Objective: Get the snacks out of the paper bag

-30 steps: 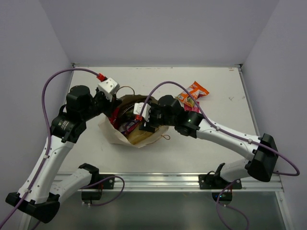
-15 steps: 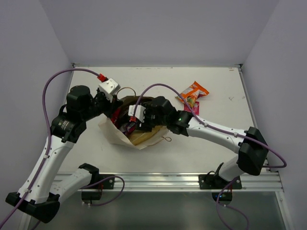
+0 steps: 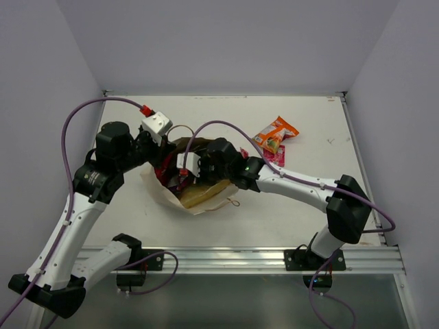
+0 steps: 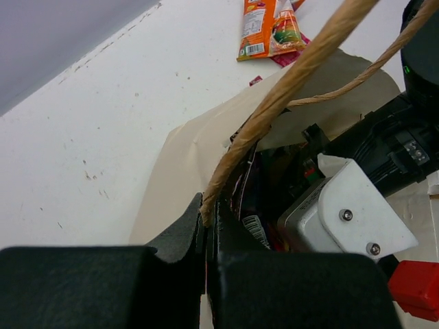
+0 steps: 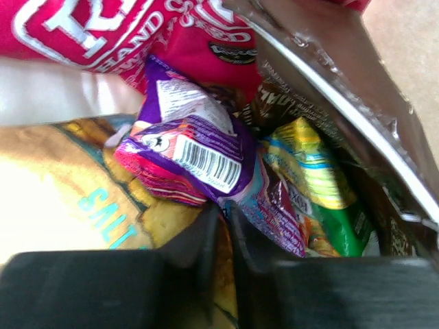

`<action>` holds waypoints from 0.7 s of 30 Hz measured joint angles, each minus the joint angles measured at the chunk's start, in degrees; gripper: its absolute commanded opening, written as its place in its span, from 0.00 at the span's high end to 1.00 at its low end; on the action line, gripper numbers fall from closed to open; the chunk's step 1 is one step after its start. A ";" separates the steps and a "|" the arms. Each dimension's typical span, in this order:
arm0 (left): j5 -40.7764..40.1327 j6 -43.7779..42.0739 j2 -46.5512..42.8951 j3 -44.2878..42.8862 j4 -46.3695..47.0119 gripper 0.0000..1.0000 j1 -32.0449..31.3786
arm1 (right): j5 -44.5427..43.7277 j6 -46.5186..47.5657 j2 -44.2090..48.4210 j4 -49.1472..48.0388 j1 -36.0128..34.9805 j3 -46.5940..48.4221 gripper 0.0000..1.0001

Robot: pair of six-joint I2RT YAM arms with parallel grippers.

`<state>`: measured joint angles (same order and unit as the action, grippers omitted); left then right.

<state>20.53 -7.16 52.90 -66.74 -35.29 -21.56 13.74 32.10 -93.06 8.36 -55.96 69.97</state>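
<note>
Bag point(image 3: 159, 194) lies mid-frame on the bench point(image 3: 309, 205), my left tool point(image 4: 206, 209) clamped on its rim point(image 4: 226, 147) to keep the mouth open for my right tool point(image 5: 225, 219) inside, nearly closed at the purple packet point(image 5: 192, 154), grip I cannot tell.

The bag's point(image 3: 159, 192) mouth is crowded: the right gripper point(image 5: 225, 219) reaches in from the right, nipping the purple packet point(image 5: 199, 154) atop tightly packed others, while the left gripper point(image 4: 208, 223) pinches the rim on the left. Beyond the bag to the right lies an orange packet point(image 3: 276, 132). The table point(image 3: 171, 233) nearer than the bag is bare.
</note>
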 measured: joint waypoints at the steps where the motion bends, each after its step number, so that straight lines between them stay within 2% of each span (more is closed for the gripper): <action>1: -0.13 0.00 0.02 0.00 0.02 1.00 0.00 | 0.74 -0.24 0.04 0.94 0.04 0.35 1.00; 8: -1.38 0.04 0.22 0.00 0.48 1.00 0.00 | 2.36 -0.17 3.76 5.14 -0.02 0.94 1.00; 21: -5.70 0.22 0.22 0.00 1.33 1.00 0.00 | 5.11 -3.45 28.72 5.95 -0.28 1.49 1.00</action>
<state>14.83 -6.94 53.12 -66.74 -33.95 -21.56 18.85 28.64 -64.34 14.31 -56.25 71.46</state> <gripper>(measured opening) 0.032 0.010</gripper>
